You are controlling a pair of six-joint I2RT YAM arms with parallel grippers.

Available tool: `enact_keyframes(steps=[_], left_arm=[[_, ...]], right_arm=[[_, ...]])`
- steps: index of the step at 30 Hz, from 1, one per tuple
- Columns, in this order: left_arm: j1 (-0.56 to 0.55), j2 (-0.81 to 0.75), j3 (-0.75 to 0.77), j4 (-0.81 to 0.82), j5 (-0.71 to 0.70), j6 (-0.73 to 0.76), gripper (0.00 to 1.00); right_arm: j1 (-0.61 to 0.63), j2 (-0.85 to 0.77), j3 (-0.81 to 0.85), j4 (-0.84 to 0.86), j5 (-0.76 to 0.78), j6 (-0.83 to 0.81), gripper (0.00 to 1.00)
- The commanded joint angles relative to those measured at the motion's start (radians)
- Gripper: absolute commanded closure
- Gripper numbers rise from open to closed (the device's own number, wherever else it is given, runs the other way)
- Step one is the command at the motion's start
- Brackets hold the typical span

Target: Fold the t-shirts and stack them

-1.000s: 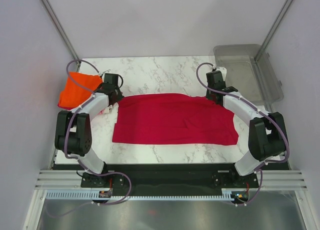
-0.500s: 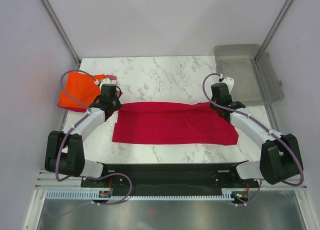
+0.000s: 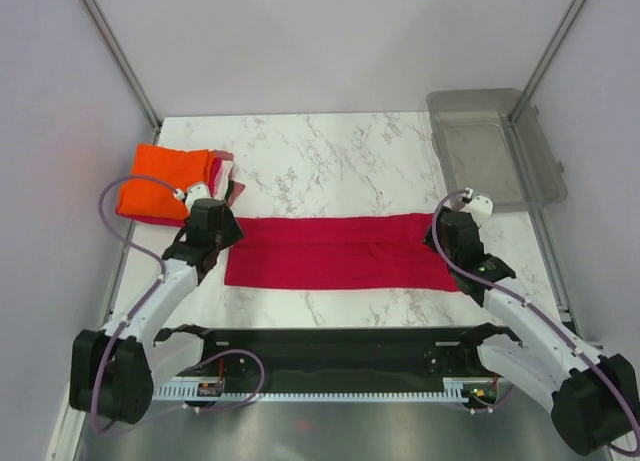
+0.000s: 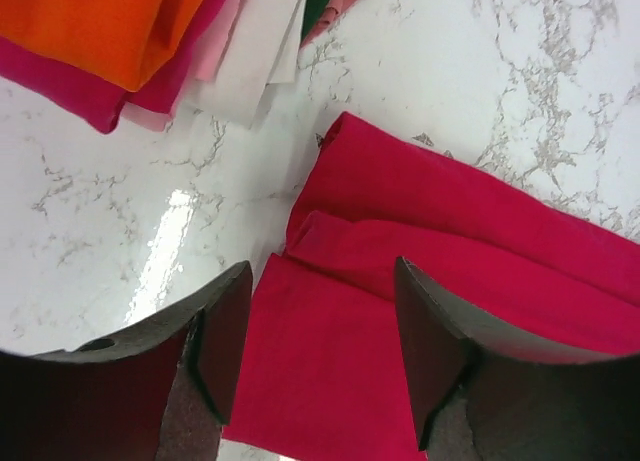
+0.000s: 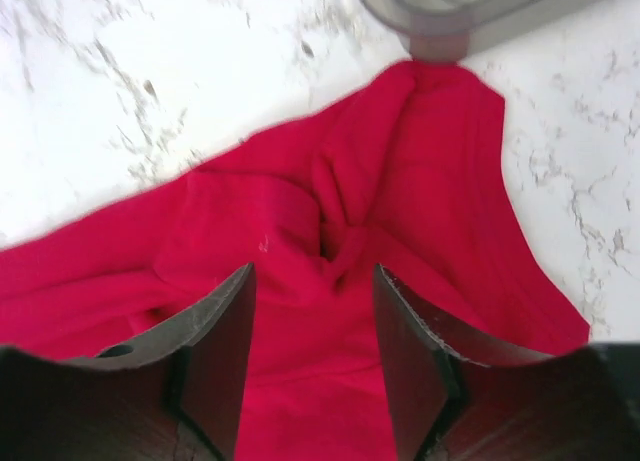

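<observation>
Fold down: crimson shirt now a narrower band than a second ago. Left gripper and right gripper, at its ends, both released. Lengthwise fold looks done.

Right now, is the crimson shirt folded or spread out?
Folded over: the crimson shirt lies as a narrow band, with layers overlapping in the left wrist view.

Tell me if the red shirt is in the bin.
No, the red shirt lies flat on the table, outside the bin.
</observation>
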Motion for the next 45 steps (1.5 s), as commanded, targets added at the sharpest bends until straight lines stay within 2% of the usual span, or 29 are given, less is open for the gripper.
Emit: enact_keyframes(steps=[1,3,4,7,8,11,16,20,26,32,35,41,45], left_arm=[[-0.004,-0.104,-0.002,-0.009,-0.045,-0.042,0.34],[-0.004,-0.110,0.034,-0.038,-0.028,-0.043,0.33],[-0.004,-0.103,0.050,-0.045,-0.013,-0.042,0.32],[-0.004,0.000,0.150,-0.089,0.079,-0.039,0.33],[-0.006,0.081,0.212,-0.110,0.098,-0.040,0.34],[-0.006,0.192,0.312,-0.173,0.142,-0.040,0.39],[-0.004,0.351,0.368,-0.178,0.202,-0.040,0.42],[-0.002,0.427,0.367,-0.180,0.228,-0.060,0.48],[0.019,0.445,0.295,-0.158,0.233,-0.120,0.53],[0.056,0.430,0.201,-0.106,0.256,-0.138,0.54],[0.060,0.434,0.176,-0.097,0.244,-0.140,0.54],[0.060,0.431,0.173,-0.089,0.224,-0.145,0.55],[0.062,0.391,0.175,-0.095,0.207,-0.135,0.55]], right_arm=[[0.002,-0.031,0.024,0.073,0.056,-0.003,0.42],[0.002,0.026,0.094,0.070,0.032,-0.037,0.41],[0.002,0.114,0.128,0.062,0.018,-0.069,0.41],[0.002,0.297,0.263,0.022,-0.010,-0.104,0.42],[0.002,0.336,0.313,0.016,-0.013,-0.110,0.43],[0.002,0.452,0.386,0.008,-0.024,-0.120,0.46],[-0.002,0.607,0.449,0.004,-0.086,-0.120,0.49],[-0.002,0.652,0.437,-0.003,-0.103,-0.109,0.54],[-0.004,0.612,0.320,0.002,-0.077,-0.057,0.62],[-0.005,0.465,0.158,-0.036,-0.059,0.076,0.86],[-0.005,0.347,0.081,-0.079,-0.037,0.149,0.91],[-0.007,0.077,-0.013,-0.125,0.001,0.228,0.82],[-0.005,0.019,-0.033,-0.113,0.004,0.225,0.79]])
